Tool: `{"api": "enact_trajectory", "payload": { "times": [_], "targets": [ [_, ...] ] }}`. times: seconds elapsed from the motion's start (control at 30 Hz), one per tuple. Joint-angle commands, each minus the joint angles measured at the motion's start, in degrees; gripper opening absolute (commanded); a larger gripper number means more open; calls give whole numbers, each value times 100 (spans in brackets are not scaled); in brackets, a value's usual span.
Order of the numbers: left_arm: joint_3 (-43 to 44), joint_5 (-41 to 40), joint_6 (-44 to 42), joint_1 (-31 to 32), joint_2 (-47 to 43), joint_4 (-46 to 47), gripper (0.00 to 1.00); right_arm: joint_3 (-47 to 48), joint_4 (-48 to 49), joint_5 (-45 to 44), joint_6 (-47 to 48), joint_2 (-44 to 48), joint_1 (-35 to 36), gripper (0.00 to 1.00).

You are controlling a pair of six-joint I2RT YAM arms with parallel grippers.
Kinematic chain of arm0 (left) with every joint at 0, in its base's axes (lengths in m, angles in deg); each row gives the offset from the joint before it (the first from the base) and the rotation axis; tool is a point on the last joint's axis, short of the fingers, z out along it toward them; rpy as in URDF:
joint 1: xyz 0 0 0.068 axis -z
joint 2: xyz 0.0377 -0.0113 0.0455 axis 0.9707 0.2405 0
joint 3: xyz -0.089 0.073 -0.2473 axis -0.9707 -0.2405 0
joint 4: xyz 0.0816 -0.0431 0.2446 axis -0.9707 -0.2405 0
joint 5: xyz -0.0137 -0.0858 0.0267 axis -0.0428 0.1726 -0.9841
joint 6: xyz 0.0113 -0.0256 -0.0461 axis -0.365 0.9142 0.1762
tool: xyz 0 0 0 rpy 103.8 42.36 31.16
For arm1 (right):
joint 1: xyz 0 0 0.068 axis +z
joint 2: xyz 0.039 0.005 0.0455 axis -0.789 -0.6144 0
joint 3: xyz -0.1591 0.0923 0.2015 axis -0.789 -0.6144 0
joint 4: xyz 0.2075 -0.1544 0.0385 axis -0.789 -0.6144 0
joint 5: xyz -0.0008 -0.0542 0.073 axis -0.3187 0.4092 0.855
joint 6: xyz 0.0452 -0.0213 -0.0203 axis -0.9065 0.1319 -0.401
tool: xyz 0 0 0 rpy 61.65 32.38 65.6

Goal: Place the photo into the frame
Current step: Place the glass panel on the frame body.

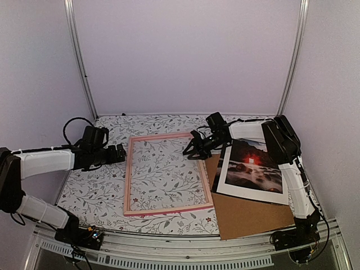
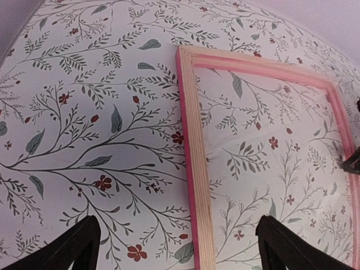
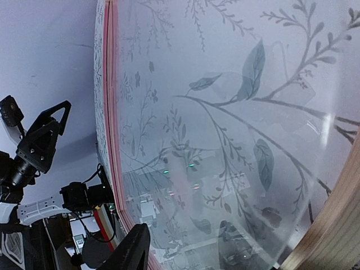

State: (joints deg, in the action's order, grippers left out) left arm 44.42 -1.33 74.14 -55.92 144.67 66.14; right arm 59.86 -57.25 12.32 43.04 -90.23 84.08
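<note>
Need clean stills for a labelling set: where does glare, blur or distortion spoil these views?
Top external: even light, sharp, no glare on the photo. Left wrist: fisheye bows the rails of the frame. Right wrist: hazy room reflections across the glazing; the near wooden rail is out of focus.

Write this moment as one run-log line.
frame: flat, no photo inside | photo: on backing board, right of frame | left gripper: open, left of frame | right gripper: open, at frame's far right corner
</note>
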Motion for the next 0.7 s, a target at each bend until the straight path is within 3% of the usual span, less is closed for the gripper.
{"api": "enact_trajectory", "payload": {
  "times": [0.0, 0.67],
  "targets": [
    [87, -43, 66, 234, 51, 291, 100, 120, -281, -412, 242, 328, 44, 46],
    [550, -139, 320, 1385, 930, 759, 100, 175, -688, -1102, 531, 592, 55, 50]
  ]
}}
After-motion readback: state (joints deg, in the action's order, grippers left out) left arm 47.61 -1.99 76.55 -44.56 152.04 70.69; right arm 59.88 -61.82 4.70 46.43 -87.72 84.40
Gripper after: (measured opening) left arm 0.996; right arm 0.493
